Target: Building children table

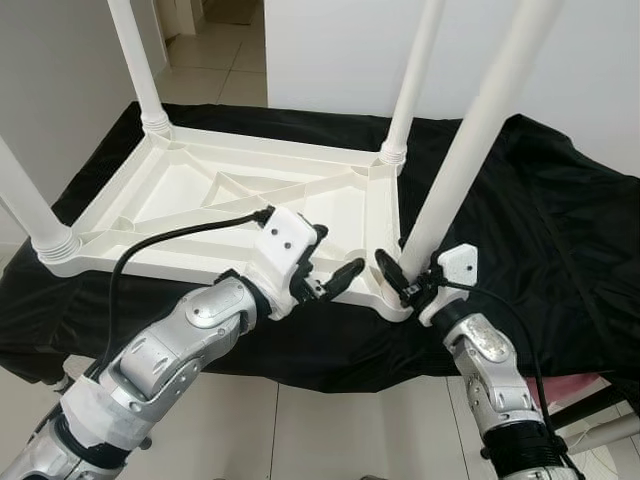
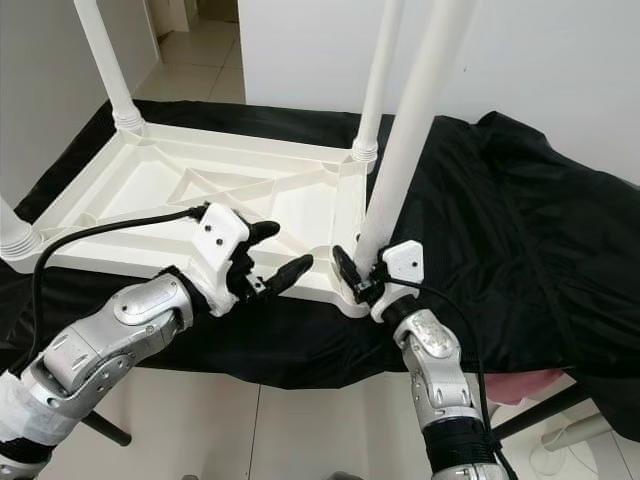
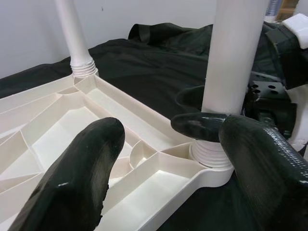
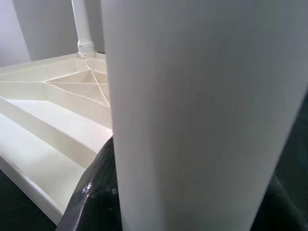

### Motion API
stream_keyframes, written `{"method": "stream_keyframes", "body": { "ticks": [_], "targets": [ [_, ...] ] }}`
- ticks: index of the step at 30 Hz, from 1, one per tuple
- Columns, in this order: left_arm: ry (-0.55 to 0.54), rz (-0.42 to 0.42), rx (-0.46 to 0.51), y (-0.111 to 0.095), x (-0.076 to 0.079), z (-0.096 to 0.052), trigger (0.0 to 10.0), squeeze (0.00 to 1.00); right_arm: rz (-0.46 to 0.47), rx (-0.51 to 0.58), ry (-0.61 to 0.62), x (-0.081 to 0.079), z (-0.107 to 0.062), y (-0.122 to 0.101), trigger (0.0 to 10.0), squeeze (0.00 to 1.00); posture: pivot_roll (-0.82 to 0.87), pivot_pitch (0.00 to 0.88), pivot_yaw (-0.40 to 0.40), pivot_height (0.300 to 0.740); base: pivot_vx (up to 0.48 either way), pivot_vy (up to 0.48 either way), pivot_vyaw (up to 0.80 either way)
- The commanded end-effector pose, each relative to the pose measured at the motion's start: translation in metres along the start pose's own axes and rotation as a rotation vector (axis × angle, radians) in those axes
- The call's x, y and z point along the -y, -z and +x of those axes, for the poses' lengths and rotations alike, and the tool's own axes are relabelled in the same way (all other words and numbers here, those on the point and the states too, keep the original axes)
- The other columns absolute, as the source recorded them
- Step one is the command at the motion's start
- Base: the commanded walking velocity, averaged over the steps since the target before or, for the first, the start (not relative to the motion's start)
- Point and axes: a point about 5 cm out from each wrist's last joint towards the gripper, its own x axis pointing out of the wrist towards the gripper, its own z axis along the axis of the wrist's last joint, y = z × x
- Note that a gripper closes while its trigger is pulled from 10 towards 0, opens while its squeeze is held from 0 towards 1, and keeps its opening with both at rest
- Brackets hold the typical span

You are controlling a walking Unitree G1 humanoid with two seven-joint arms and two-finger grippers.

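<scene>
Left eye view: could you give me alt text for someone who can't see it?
A robot's right pincer grips the base of a white table leg at the near corner of an upside-down white table top on a black cloth. Its left pincer hovers open beside that corner.

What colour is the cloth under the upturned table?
Black cloth, clearest in the left eye view.

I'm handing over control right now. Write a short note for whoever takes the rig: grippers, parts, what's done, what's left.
Right gripper: shut on the near-right leg just above its socket.
Left gripper: open, holding nothing, beside that corner.
Tabletop lies upside down on the black cloth.
Done: the three other legs stand in their corner sockets.
Left: the near-right leg leans, so it is probably not fully seated. Finish it, check all four, then flip the table upright.
</scene>
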Motion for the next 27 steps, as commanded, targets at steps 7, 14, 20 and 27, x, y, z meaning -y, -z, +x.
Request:
{"method": "stream_keyframes", "body": {
  "ticks": [7,14,20,27],
  "targets": [
    [0.244,0.007,-0.01,0.0,0.013,-0.001,10.0,0.0,0.05,-0.17,0.048,-0.004,-0.004,0.025,10.0,0.0,0.01,0.015,-0.02,0.74,0.0,0.0,0.0],
    [0.288,-0.016,-0.016,0.005,0.02,-0.003,10.0,0.0,0.079,-0.069,0.223,-0.016,-0.003,0.015,10.0,0.0,0.01,0.007,-0.032,0.74,0.0,0.0,0.0],
    [0.309,-0.005,-0.035,0.009,0.024,-0.003,10.0,0.0,0.172,-0.053,0.377,-0.028,0.002,0.01,10.0,0.0,0.0,0.001,-0.038,0.74,0.0,0.0,0.0],
    [0.303,-0.001,-0.048,0.013,0.024,-0.001,10.0,0.0,0.16,-0.035,0.479,-0.044,0.012,0.002,10.0,0.0,0.01,0.0,-0.048,0.74,0.0,0.0,0.0]
  ]
}}
